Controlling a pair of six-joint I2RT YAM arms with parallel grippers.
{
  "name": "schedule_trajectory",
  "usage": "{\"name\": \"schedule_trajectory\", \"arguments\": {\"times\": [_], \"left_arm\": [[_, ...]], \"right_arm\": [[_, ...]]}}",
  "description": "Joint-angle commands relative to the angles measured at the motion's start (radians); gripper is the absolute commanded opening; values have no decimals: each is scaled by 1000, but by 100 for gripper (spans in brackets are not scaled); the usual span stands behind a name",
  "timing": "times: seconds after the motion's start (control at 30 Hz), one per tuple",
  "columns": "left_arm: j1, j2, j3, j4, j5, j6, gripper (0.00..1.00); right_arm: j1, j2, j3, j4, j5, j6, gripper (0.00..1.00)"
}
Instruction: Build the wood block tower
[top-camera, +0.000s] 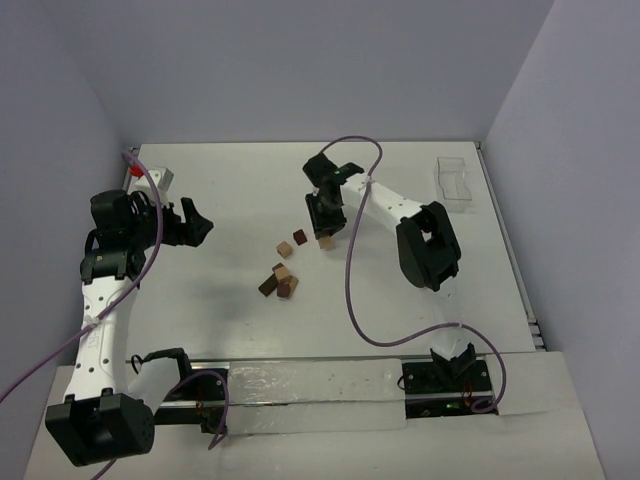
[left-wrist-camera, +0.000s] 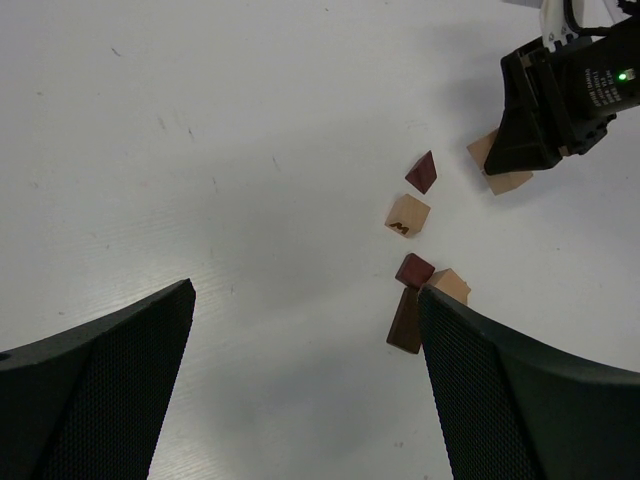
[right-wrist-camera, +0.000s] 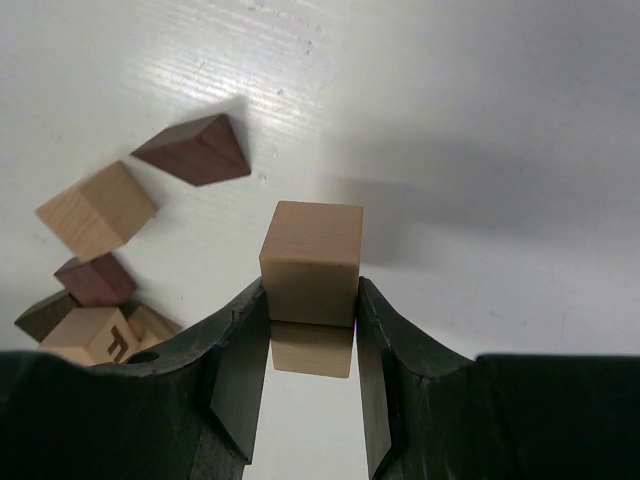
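1. The right hand (right-wrist-camera: 310, 303) is clamped on a tan wood block (right-wrist-camera: 312, 250) near the middle of the counter (top-camera: 230, 190).
2. The left hand (left-wrist-camera: 307, 295) gapes wide and empty near the left edge.
3. Just beside the held one lie the other wood blocks (top-camera: 281, 279).

Robotics lab test cell: bare white table (top-camera: 240, 190) boxed in by plain pale walls (top-camera: 300, 60) on 3 sides, left arm (top-camera: 100, 330) & right arm (top-camera: 385, 205) bolted at its near edge w/ loose purple cables (top-camera: 348, 290) (only small props out: wood blocks (top-camera: 284, 272), clear tray (top-camera: 458, 183)).
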Motion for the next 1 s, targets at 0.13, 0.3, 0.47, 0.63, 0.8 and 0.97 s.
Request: {"name": "schedule_trajectory", "arguments": {"times": [0.13,0.3,0.47,0.63,0.8,0.97], "left_arm": [[2,4,12,41,-5,-2,98],[2,13,12,42,-1,2,98],[3,13,7,47,-3,9,98],[2,10,3,47,-2,13,98],[4,10,5,44,-5,16,98],[3,12,8,42,-3,11,98]], "right_arm": [[-35,138,161,1,16,21,0],[-28,202,262,-23,-28,9,0],[17,245,315,-37,-45,9,0],[65,266,312,-33,-76,23,0],[117,260,283,-28,-112,21,0],[158,232,262,-18,-141,16,0]]}}
